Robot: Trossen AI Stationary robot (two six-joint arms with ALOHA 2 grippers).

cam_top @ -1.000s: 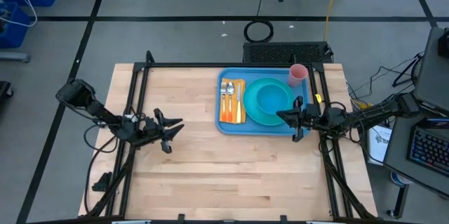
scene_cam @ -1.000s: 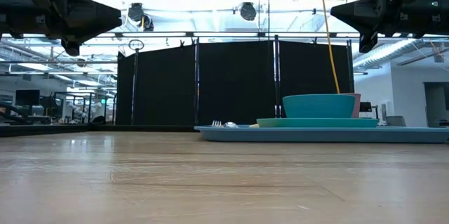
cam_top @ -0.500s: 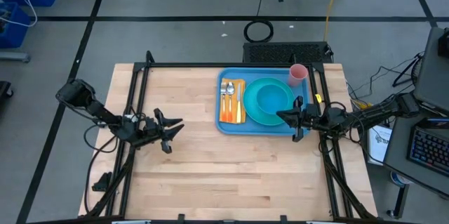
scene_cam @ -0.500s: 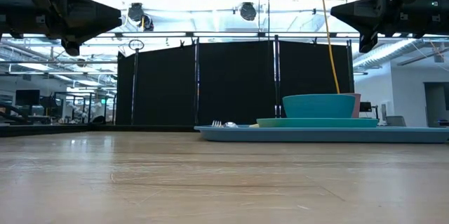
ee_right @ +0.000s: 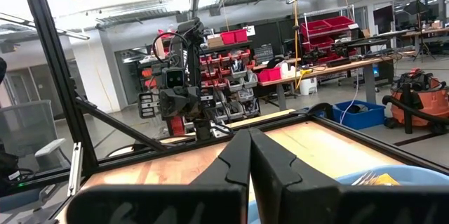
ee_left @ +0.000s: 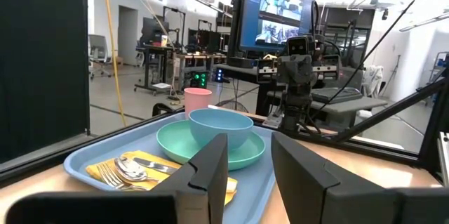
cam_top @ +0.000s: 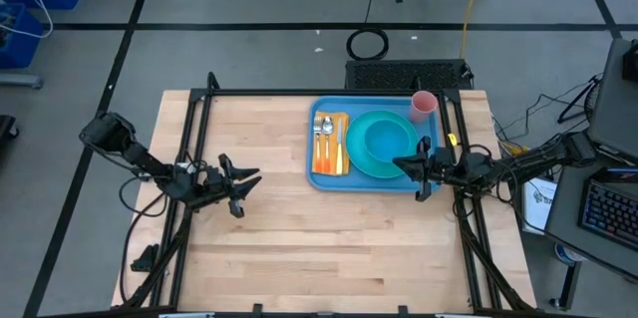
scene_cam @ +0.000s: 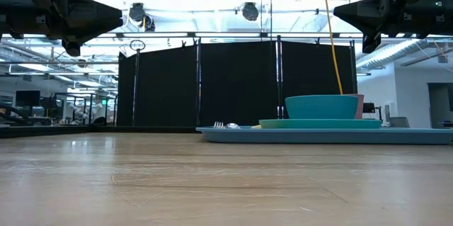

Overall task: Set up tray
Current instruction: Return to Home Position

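The blue tray [cam_top: 311, 163] lies flat on the wooden table, right of centre. On it rest a turquoise plate [cam_top: 355, 157] with a bowl [cam_top: 387, 139], an orange napkin [cam_top: 340, 159] bearing cutlery [cam_top: 324, 131], and a pink cup [cam_top: 424, 105] at its far right corner. My right gripper [cam_top: 398, 165] hangs shut above the tray's near right part, well clear of it in the low view [scene_cam: 338, 10]. My left gripper [cam_top: 253, 179] hovers open over bare wood at the table's left, pointing toward the tray [ee_left: 81, 159], with nothing between its fingers [ee_left: 249, 171].
Black frame rails [cam_top: 194, 129] run along the table's left and right sides and its far edge. Bare wood [cam_top: 329, 248] stretches between the left gripper and the tray and across the near half of the table. A black curtain wall [scene_cam: 233, 84] stands behind the table.
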